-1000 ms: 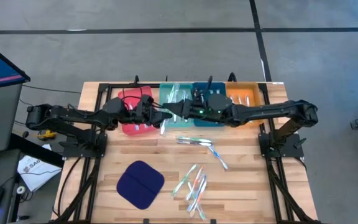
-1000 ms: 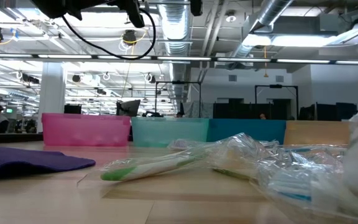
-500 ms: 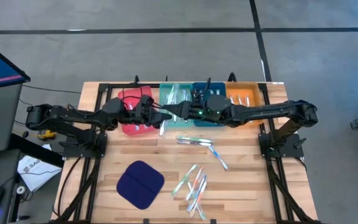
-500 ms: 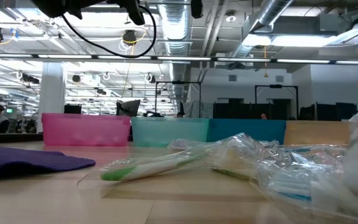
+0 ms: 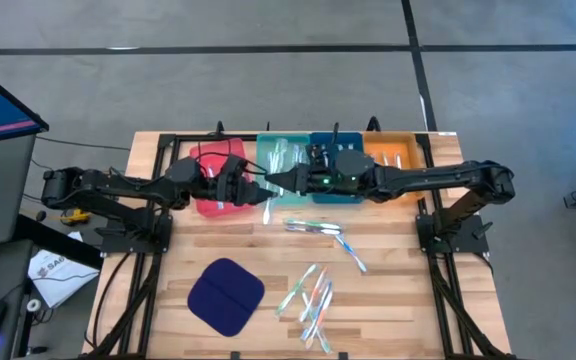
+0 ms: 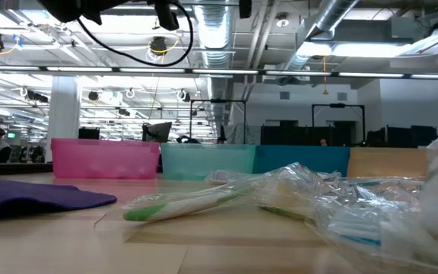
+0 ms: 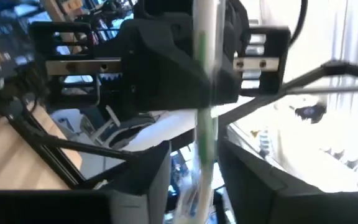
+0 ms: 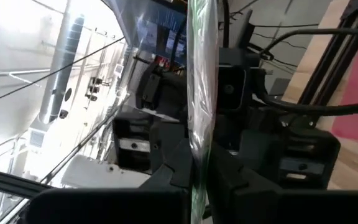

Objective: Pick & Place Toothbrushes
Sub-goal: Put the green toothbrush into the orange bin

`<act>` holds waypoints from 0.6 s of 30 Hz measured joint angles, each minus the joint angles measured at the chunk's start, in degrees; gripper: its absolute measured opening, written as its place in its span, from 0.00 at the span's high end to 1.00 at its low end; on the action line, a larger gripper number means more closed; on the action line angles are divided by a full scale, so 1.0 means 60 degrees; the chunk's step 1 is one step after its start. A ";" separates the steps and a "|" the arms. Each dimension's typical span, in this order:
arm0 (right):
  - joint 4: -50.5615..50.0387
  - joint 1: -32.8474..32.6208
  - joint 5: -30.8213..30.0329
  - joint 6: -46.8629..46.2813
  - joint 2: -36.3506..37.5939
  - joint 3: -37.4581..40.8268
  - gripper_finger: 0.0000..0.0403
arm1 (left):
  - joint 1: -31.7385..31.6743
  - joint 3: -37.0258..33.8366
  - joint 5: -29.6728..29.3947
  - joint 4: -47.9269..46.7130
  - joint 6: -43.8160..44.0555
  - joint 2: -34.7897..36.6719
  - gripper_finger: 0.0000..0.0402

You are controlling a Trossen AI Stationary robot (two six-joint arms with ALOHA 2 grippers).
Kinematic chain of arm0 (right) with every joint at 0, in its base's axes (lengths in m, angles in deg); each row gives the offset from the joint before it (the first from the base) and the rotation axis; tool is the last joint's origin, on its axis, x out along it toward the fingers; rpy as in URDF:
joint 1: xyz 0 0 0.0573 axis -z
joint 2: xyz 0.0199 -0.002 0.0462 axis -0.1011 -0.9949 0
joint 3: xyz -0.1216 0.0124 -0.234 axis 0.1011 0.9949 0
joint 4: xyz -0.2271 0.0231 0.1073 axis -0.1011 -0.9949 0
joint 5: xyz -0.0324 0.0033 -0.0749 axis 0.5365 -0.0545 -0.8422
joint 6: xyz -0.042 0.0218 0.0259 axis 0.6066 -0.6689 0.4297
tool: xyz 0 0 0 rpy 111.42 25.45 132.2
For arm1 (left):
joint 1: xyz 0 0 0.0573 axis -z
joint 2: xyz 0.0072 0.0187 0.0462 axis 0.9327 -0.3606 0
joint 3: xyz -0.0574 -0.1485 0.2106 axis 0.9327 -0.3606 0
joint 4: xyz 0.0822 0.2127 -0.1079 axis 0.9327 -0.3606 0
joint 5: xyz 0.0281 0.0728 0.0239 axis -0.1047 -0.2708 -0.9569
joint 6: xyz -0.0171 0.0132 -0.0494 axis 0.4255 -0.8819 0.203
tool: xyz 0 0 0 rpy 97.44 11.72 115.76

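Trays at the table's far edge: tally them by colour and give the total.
Pink-red tray: 1
Teal tray: 1
Blue tray: 1
Orange tray: 1
Total: 4

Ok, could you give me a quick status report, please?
Right gripper shut on wrapped toothbrush above the trays. Left gripper open around it. Nothing in the way.
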State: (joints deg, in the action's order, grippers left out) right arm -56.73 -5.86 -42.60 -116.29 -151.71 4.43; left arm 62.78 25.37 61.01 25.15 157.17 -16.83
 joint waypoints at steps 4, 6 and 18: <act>-0.1021 0.0171 -0.0035 0.0046 0.0412 0.0008 0.97 | 0.0000 -0.0010 -0.0389 0.0024 -0.0684 0.0115 0.59; -0.1435 0.0282 -0.0051 0.0177 0.0646 -0.0006 0.97 | -0.0002 -0.0006 -0.0581 0.0060 -0.0752 0.0131 0.56; -0.4229 0.0709 -0.0104 0.0410 0.1894 -0.0001 0.97 | -0.0777 -0.0009 -0.0481 -0.2042 -0.2188 0.0120 0.54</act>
State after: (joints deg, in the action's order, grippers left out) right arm -82.11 -1.61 -43.22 -113.83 -140.35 4.43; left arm 58.11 25.32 58.12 12.90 144.04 -16.11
